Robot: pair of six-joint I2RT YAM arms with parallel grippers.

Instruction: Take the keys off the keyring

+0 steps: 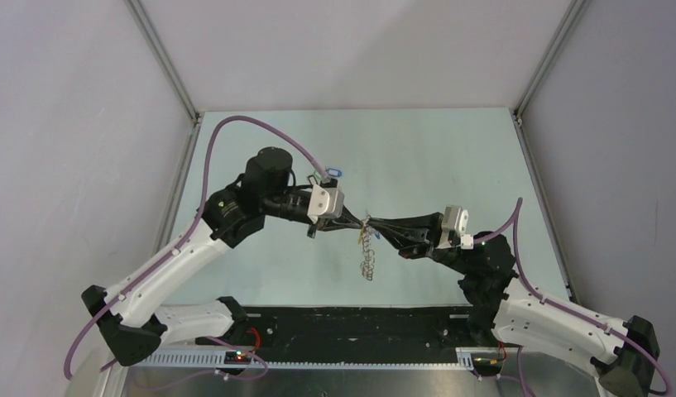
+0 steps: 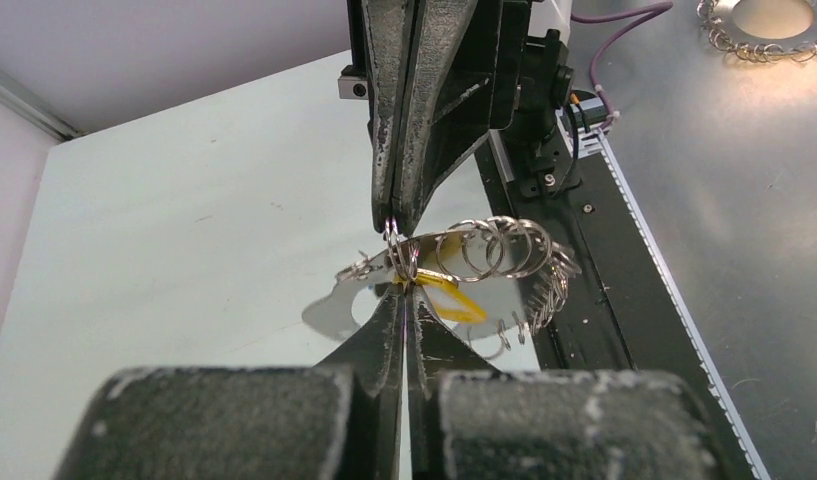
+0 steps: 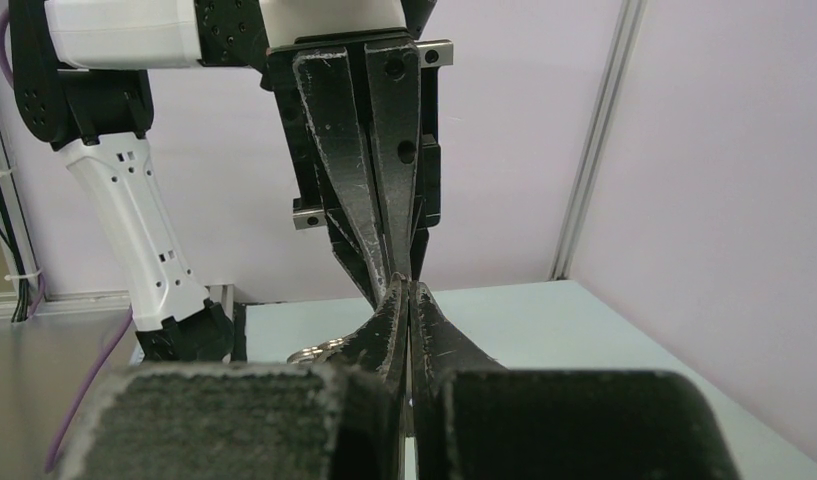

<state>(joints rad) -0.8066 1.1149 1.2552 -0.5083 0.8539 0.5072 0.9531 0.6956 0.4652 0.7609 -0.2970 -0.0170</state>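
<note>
Both grippers meet tip to tip above the middle of the table. The keyring (image 1: 367,260) hangs below them, a grey loop (image 2: 329,312) fringed with small silvery rings (image 2: 504,250). My right gripper (image 1: 376,225) (image 3: 406,288) is shut, pinching the small rings at the loop's top edge (image 2: 394,225). My left gripper (image 1: 357,222) (image 2: 408,288) is shut where an orange-tagged key (image 2: 454,300) joins the rings. A blue-tagged key (image 1: 333,172) lies on the table behind the left wrist. A few rings (image 3: 312,352) peek out beside my right fingers.
Grey walls with metal corner posts enclose the pale green table (image 1: 433,157). A black strip (image 1: 351,327) runs along the near edge between the arm bases. Another ring-fringed loop (image 2: 769,20) lies on the metal shelf (image 2: 744,200) beyond it.
</note>
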